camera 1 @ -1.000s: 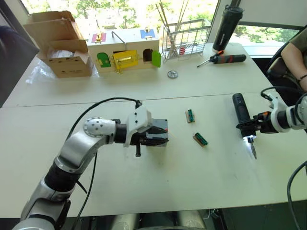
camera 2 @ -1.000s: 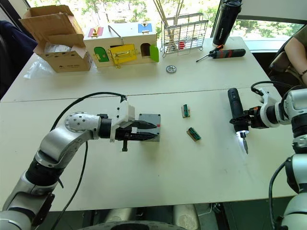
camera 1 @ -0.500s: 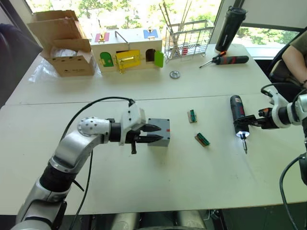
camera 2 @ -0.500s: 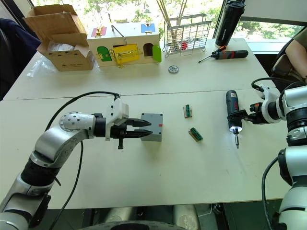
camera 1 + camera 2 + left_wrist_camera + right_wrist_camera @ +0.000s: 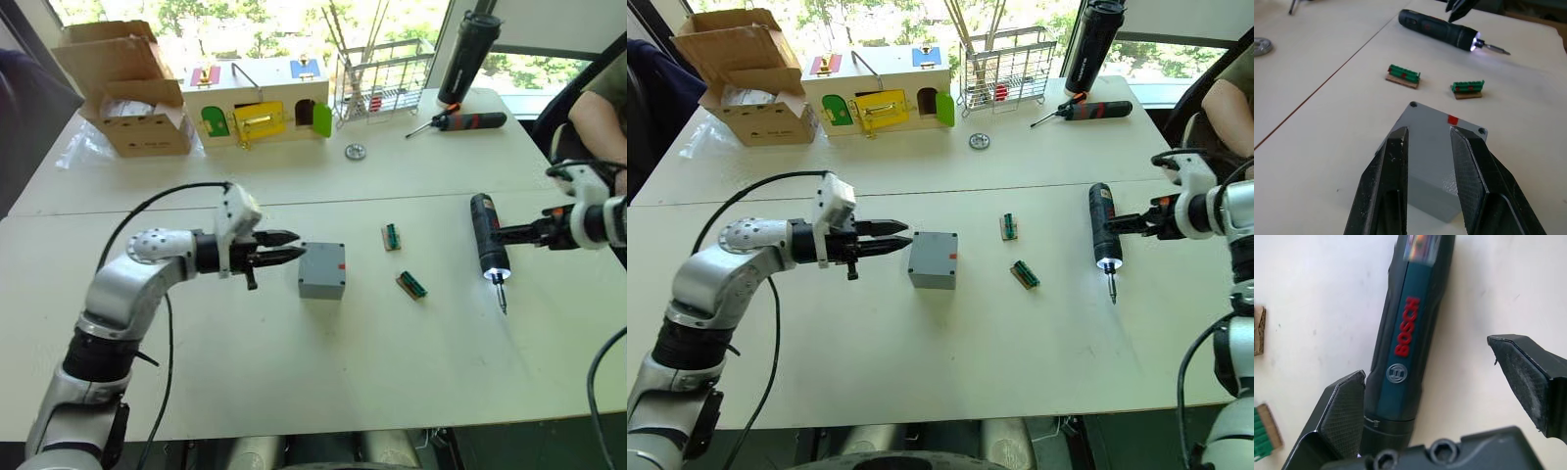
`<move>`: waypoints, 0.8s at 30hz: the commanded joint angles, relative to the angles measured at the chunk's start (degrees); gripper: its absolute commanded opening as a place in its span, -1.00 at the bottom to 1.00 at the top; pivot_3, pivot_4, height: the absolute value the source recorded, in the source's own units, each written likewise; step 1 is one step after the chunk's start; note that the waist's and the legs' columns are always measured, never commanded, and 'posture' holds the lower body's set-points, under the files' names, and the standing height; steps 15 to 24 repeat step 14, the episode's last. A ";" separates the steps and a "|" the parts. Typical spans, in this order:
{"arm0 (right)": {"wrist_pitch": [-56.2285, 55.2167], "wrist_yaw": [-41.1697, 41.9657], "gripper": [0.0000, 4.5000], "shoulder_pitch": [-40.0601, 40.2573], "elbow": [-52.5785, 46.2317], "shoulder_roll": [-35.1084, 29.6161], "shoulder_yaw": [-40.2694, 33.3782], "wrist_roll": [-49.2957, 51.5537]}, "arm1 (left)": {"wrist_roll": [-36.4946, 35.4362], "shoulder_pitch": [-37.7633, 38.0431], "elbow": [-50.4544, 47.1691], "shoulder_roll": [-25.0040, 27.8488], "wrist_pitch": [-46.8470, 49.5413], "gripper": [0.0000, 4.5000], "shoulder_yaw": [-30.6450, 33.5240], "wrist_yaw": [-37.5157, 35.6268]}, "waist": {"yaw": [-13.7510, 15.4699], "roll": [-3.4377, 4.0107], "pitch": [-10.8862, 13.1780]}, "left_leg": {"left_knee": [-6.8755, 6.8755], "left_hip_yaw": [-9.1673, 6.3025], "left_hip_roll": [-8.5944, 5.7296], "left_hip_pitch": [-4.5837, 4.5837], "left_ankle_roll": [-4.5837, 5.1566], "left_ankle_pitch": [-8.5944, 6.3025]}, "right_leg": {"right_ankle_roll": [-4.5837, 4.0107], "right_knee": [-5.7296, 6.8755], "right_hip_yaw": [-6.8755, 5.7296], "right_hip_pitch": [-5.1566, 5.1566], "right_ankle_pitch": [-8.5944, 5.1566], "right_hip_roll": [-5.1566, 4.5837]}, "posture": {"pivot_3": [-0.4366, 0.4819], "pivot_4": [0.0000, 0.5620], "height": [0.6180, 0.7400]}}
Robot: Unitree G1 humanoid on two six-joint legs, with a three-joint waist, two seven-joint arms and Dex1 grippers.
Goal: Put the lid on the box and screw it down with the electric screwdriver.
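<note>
The grey plastic box stands closed, its flat lid with corner holes on top. The left gripper is slightly parted, empty. The right gripper gapes wide beside the black cylindrical electric screwdriver, gripping nothing.

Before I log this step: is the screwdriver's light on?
On. The electric screwdriver lies flat on the table, a bright glow at its bit end.
</note>
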 commanded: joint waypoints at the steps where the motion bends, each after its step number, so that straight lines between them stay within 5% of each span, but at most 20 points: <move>1: -6.02 -4.47 0.99 6.08 -15.67 1.75 -15.21 5.46 | -1.34 2.87 1.17 3.30 1.75 -0.40 5.14 0.79 | -0.07 0.00 0.00 | 0.01 0.01 0.00 0.00 0.00 0.00 | 0.00 0.04 0.01 -0.02 0.00 0.00 | -0.05 -0.47 1.00; 4: -0.19 -5.69 0.99 17.31 -33.72 8.44 -29.01 15.06 | -2.22 7.11 1.01 5.81 2.48 -0.40 7.40 0.47 | -0.21 -0.02 0.00 | -0.08 0.01 0.07 0.02 -0.02 0.01 | 0.00 0.14 0.02 -0.08 0.00 0.04 | -0.05 -0.47 1.00; 9: 0.69 -7.17 0.99 36.76 -54.28 16.66 -35.68 21.96 | -5.24 13.76 -1.02 8.16 5.67 -0.40 10.53 0.07 | 0.85 -0.03 -0.01 | 0.05 -0.20 0.06 0.03 -0.08 0.04 | -0.01 0.31 -0.03 0.01 0.00 0.00 | -0.05 -0.47 1.00; 14: -3.24 -8.42 0.99 46.39 -57.58 18.81 -31.95 21.34 | -6.77 16.34 -1.14 7.33 6.83 -0.40 9.94 0.43 | 1.45 -0.03 -0.01 | 0.33 -0.12 -0.02 0.06 -0.10 0.05 | -0.01 0.41 0.08 0.11 0.00 -0.03 | -0.05 -0.47 1.00; 24: -3.24 -8.42 0.99 46.39 -57.58 18.81 -31.95 21.34 | -6.77 16.34 -1.14 7.33 6.83 -0.40 9.94 0.43 | 1.45 -0.03 -0.01 | 0.33 -0.12 -0.02 0.06 -0.10 0.05 | -0.01 0.41 0.08 0.11 0.00 -0.03 | -0.05 -0.47 1.00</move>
